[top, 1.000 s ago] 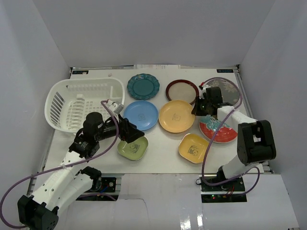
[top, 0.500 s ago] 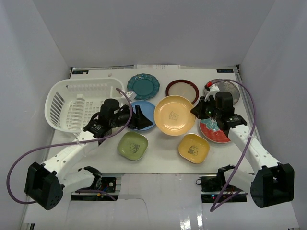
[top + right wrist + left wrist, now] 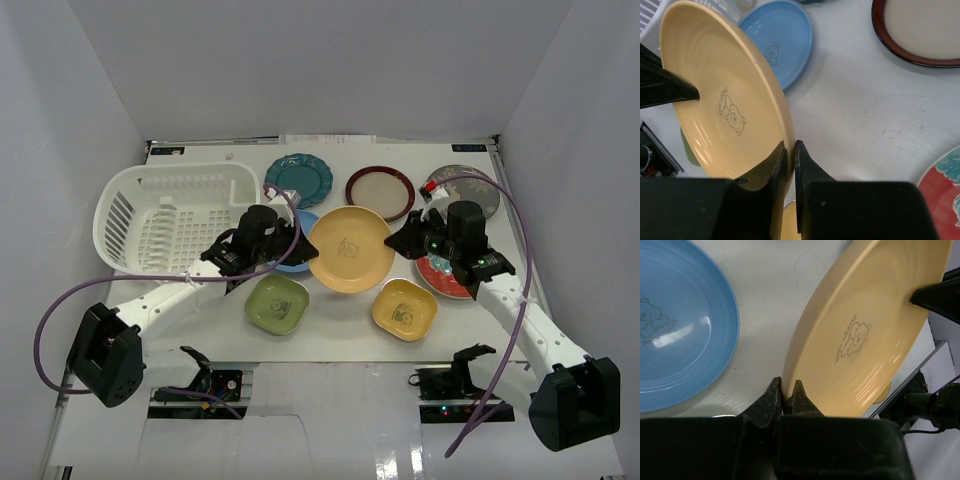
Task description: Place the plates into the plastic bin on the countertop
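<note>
With the left gripper (image 3: 788,390) and right gripper (image 3: 789,150) pinching the 2 opposite rims of the tilted orange plate (image 3: 350,249), apparently clear of the countertop (image 3: 335,322), we'd free the right one first, then swing left to the plastic bin (image 3: 112,205).

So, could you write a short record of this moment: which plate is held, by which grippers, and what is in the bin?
held plate: orange plate, tilted, lifted off the countertop
left gripper: shut on the plate's rim
right gripper: shut on the opposite rim
plastic bin: no plate seen inside
</note>
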### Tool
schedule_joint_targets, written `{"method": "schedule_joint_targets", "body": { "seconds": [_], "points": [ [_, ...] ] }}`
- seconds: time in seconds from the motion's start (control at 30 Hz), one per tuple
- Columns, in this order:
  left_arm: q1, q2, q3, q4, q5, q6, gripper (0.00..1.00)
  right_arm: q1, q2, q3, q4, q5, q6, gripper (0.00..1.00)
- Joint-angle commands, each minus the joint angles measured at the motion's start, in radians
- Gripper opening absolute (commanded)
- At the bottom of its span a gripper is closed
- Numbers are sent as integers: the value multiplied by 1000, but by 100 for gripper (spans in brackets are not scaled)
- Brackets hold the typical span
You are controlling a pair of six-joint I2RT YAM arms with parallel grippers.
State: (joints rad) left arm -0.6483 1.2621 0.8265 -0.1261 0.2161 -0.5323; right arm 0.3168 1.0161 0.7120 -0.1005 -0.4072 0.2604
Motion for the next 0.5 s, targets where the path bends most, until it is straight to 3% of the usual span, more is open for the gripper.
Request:
{"method": "schedule_joint_targets", "body": {
  "seconds": [0.0, 0.1, 0.2, 0.3, 0.47],
  "points": [
    [-17, -59, 60, 33, -32, 37, 0, 8, -5, 7, 65, -76, 42, 12],
    [-16, -95, 95, -9, -99, 44, 0, 8, -14, 6, 64, -68, 51, 52],
    [-10, -119, 184, -90, -199, 66, 0, 8, -48, -2, 62, -35, 57, 71],
    [38, -141, 293, -193, -319, 66, 0, 10, -83, -19, 61, -10, 71, 77],
    [326, -222, 323, -299, -356, -24, 0, 13, -88, -132, 172, -39, 150, 77]
  ]
}}
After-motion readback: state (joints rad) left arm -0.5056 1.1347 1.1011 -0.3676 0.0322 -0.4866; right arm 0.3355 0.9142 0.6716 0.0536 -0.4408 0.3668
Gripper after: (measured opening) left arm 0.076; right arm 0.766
